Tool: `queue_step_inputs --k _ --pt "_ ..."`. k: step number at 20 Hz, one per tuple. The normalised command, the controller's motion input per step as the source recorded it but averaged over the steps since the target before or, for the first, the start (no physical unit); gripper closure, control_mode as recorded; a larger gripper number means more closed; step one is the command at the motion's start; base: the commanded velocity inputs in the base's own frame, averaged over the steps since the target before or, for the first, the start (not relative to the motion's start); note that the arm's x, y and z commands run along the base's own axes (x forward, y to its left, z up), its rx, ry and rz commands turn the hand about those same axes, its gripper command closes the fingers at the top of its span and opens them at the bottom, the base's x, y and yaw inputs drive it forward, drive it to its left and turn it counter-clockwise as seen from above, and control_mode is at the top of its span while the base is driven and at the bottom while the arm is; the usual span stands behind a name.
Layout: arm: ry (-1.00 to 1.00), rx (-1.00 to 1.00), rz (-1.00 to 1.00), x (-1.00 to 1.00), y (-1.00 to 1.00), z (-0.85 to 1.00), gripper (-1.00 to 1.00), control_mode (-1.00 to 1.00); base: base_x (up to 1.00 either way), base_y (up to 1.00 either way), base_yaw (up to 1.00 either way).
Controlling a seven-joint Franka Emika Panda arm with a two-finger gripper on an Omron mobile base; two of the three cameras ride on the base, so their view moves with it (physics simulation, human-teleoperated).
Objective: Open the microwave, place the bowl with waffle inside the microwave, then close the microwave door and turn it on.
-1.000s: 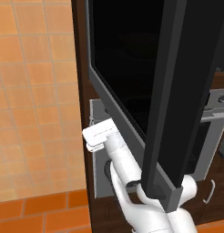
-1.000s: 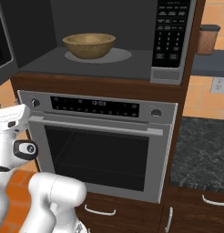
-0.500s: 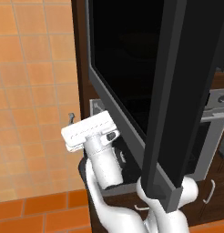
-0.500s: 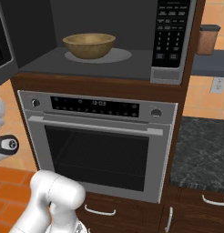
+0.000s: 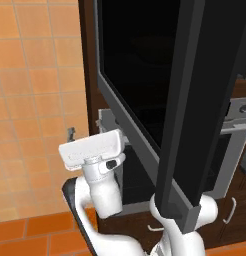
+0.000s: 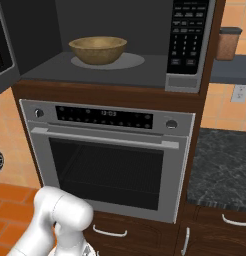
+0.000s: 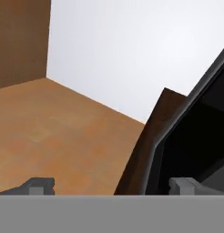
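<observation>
The microwave (image 6: 187, 45) stands open, and a tan bowl (image 6: 97, 49) sits on the round plate inside its cavity; the waffle is hidden below the bowl's rim. The microwave door (image 5: 140, 75), a black glass panel in a grey frame, is swung far out toward me, with its edge at the left (image 6: 2, 47). My gripper (image 5: 85, 128) is low and to the left of the door, below its bottom edge, fingers pointing up and apart from it. It is open and holds nothing. In the hand view the gripper (image 7: 113, 186) points past the door's edge (image 7: 196, 132).
Under the microwave is a grey oven (image 6: 110, 160) with knobs and a mesh window. A dark stone counter (image 6: 220, 165) with a brown jar (image 6: 229, 44) behind it lies to the right. An orange tiled wall (image 5: 35, 90) stands to the left of the cabinet.
My hand has drawn back from the door's lower edge, moving left and slightly down, and has slid almost out of the right base view. The door and bowl have not moved.
</observation>
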Motion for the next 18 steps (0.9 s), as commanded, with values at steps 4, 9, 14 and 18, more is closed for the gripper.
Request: queue_step_inputs --k 4,9,14,18 --pt "-0.20 0.04 -0.20 -1.00 0.28 0.29 -1.00 -1.00 0.00 0.00 0.00" --pt "-0.22 0.13 -0.23 -1.00 0.00 0.19 -1.00 -1.00 0.00 0.00 0.00" --pt "-0.20 0.17 -0.29 -0.79 -0.17 0.34 -1.00 -1.00 0.00 0.00 0.00" --pt "-0.14 0.11 -0.35 -0.51 -0.32 0.34 -1.00 -1.00 0.00 0.00 0.00"
